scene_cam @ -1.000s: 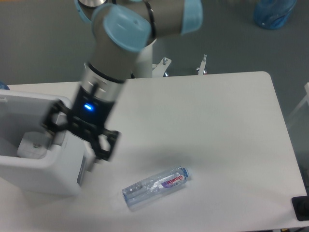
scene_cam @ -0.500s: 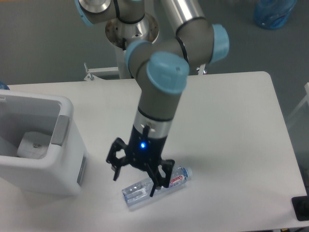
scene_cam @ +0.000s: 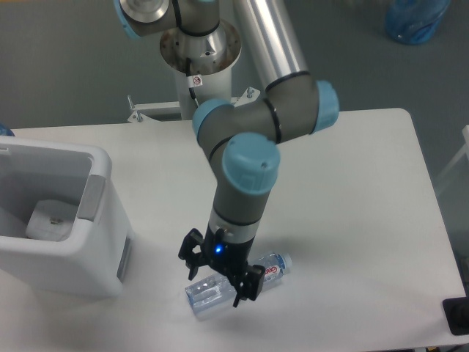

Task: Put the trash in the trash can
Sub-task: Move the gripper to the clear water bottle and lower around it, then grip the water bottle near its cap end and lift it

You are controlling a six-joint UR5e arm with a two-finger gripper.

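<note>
A clear plastic bottle (scene_cam: 272, 267) with a blue cap and a purple-red label lies on its side near the front of the white table (scene_cam: 352, 183). My gripper (scene_cam: 221, 277) has come down over the bottle's middle. The jaws look open above the bottle, not clamped. The trash can (scene_cam: 94, 192), a large white bin with a grey panel, stands at the left edge. A crumpled white tissue (scene_cam: 48, 221) lies inside it.
The arm's base (scene_cam: 199, 44) is mounted behind the table's far edge. A blue bag (scene_cam: 415, 17) sits on the floor at the top right. A black object (scene_cam: 457, 315) sits at the table's front right corner.
The arm swung from the trash can across to the bottle, then lowered, so the gripper now hovers above the bottle. The bottle has not moved.
</note>
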